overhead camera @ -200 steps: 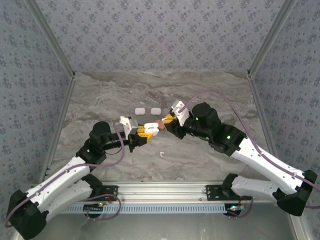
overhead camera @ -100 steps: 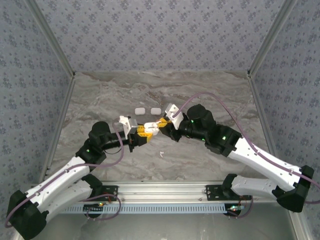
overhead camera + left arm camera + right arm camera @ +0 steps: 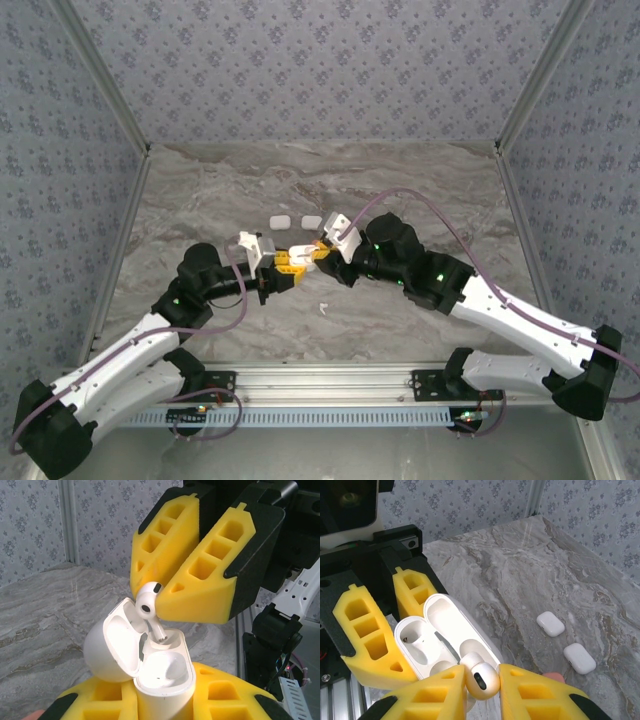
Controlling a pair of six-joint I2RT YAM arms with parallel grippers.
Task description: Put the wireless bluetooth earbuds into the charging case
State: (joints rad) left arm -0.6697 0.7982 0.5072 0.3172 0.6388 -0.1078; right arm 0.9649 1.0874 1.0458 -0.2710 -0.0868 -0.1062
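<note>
My left gripper is shut on an open white charging case, held upright with its lid swung back. My right gripper is shut on a white earbud just above the case. The earbud's stem tip sits at the mouth of one slot. The other slot looks empty. In the top view the two grippers meet nose to nose at the table's middle. Another white earbud lies loose on the table in front of them.
Two closed white cases lie just behind the grippers, also seen as cases in the right wrist view. A salmon-pink bit peeks from behind my right finger. The marble table is walled by patterned panels.
My right gripper has moved left with the earbud, closing the gap to the left gripper, and the earbud now hangs over the open case. The left arm has stayed still.
</note>
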